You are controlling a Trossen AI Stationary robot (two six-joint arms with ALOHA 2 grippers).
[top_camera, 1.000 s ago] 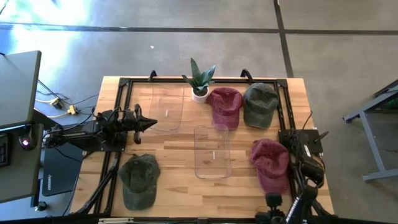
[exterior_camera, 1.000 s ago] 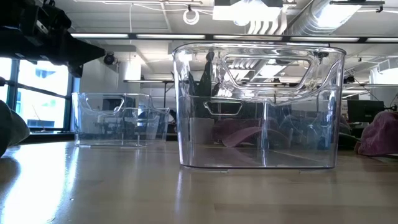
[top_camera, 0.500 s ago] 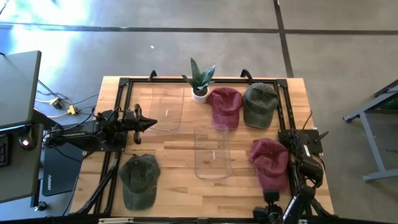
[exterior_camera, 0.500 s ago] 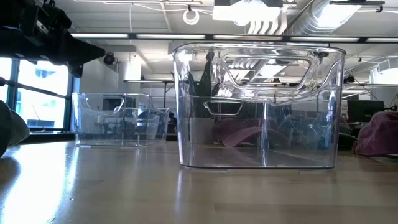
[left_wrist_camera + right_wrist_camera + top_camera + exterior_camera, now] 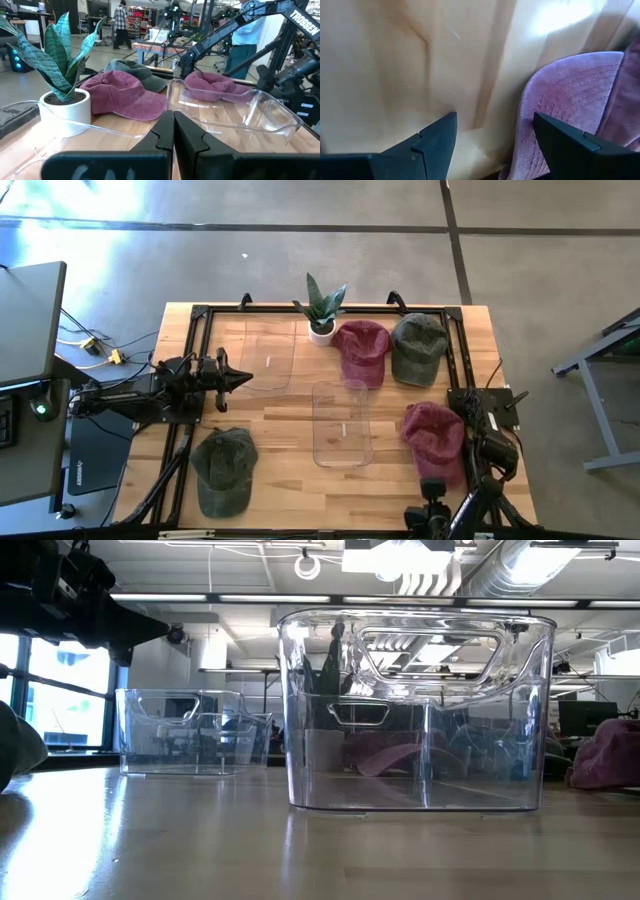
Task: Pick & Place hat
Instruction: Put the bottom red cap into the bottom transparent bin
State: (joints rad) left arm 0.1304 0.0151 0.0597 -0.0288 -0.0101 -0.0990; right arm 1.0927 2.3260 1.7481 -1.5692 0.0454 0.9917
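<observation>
Four hats lie flat on the table. A maroon hat (image 5: pixel 360 350) and a green hat (image 5: pixel 418 348) sit at the far edge, a second maroon hat (image 5: pixel 435 442) at the right, and a second green hat (image 5: pixel 225 470) near left. My right gripper (image 5: pixel 432 492) is open and points down at the wood by the near end of the right maroon hat (image 5: pixel 570 110), whose edge lies beside one finger. My left gripper (image 5: pixel 243 378) hovers shut (image 5: pixel 173 122) at the table's left, above the near rim of the far clear bin (image 5: pixel 268 352).
A second clear bin (image 5: pixel 342 423) stands mid-table, large in the low view (image 5: pixel 415 710). A potted plant (image 5: pixel 322 315) stands at the far edge beside the far maroon hat. A black frame (image 5: pixel 455 350) runs along the table's sides. Bare wood lies between the middle bin and the near green hat.
My right arm has swung a little away from the near edge, toward the right maroon hat. The left arm and the hats have stayed where they were.
</observation>
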